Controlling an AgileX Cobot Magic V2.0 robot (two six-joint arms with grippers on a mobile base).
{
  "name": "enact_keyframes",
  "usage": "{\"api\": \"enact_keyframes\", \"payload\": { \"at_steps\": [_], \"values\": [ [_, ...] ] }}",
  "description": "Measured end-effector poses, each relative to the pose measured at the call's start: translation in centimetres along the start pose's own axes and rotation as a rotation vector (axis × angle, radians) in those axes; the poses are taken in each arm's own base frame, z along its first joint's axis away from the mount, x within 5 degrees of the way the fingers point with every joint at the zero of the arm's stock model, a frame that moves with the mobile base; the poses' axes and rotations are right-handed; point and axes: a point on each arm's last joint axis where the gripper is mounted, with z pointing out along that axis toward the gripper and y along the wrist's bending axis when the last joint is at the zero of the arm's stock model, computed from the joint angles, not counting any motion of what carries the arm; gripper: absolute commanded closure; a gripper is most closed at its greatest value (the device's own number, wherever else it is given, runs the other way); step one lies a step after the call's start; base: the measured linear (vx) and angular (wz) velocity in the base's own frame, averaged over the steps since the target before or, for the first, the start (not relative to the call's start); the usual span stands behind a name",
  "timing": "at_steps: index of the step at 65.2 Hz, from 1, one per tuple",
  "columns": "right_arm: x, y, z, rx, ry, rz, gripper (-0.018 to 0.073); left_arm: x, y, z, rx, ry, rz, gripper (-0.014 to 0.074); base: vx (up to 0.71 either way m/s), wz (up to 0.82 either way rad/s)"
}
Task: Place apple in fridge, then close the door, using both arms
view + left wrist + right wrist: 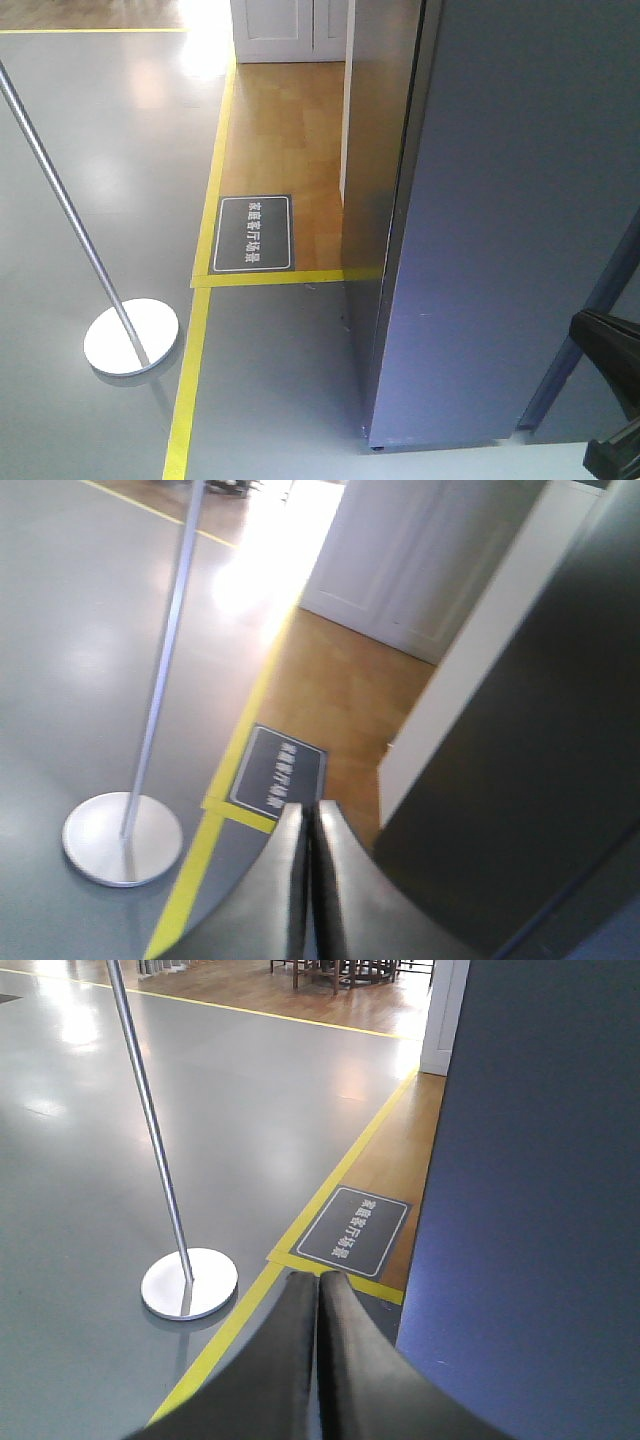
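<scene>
You are on a glossy grey floor (100,150) edged with yellow tape (205,300), and a strip of wood flooring (280,140) runs back toward white cabinet doors (285,25). The fridge (520,220) fills the right of the front view as a tall dark grey slab. No white inside shows in any view, so the door (380,180) looks to be shut or very nearly so, though its edge is hard to read from this angle.

The apple is not in view anywhere. Neither claw holds it: the left claw (308,880) has its fingers pressed together with nothing between them, and the right claw (318,1350) is the same.

Judging from this, the task is at or close to its end. If the door is not fully home, press the flat of a closed claw against the outer face, well out from the hinge side, and push straight and steadily until it seats. Don't jab, since a glancing touch will slide off the smooth panel.

Watch the metal post (60,200) on its round base (130,338) to your left, well apart from the fridge but within an arm's swing. The dark floor sign (254,233) lies flat on the wood and is no obstacle. The dark shape (610,345) at the front view's lower right is your own right claw, in front of the fridge.
</scene>
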Motion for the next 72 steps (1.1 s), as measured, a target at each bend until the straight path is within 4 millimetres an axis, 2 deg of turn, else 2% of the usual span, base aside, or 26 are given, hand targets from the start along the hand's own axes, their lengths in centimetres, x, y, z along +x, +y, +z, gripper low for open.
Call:
{"api": "enact_keyframes", "payload": {
  "at_steps": [12,34,40,55,63,72],
  "values": [
    [0.0,0.0,0.0,0.000,0.000,0.000,0.0562,1.6,1.4,0.1,-0.055,-0.021,-0.020,0.0603,0.00,0.00],
    [0.0,0.0,0.0,0.000,0.000,0.000,0.0562,6.1,3.8,1.2,-0.086,0.037,-0.035,0.0603,0.00,0.00],
    [0.0,0.0,0.0,0.000,0.000,0.000,0.0562,6.3,3.8,1.3,-0.073,0.051,-0.006,0.0603,0.00,0.00],
    [0.0,0.0,0.0,0.000,0.000,0.000,0.0562,6.3,3.3,1.3,0.019,0.064,0.271,0.0603,0.00,0.00],
    [0.0,0.0,0.0,0.000,-0.001,0.001,0.0562,5.8,3.0,1.3,0.047,0.004,0.386,0.0603,0.00,0.00],
    [0.0,0.0,0.0,0.000,0.000,0.001,0.0562,4.8,2.6,1.2,0.073,-0.112,0.432,0.0603,0.00,0.00]
  ]
}}
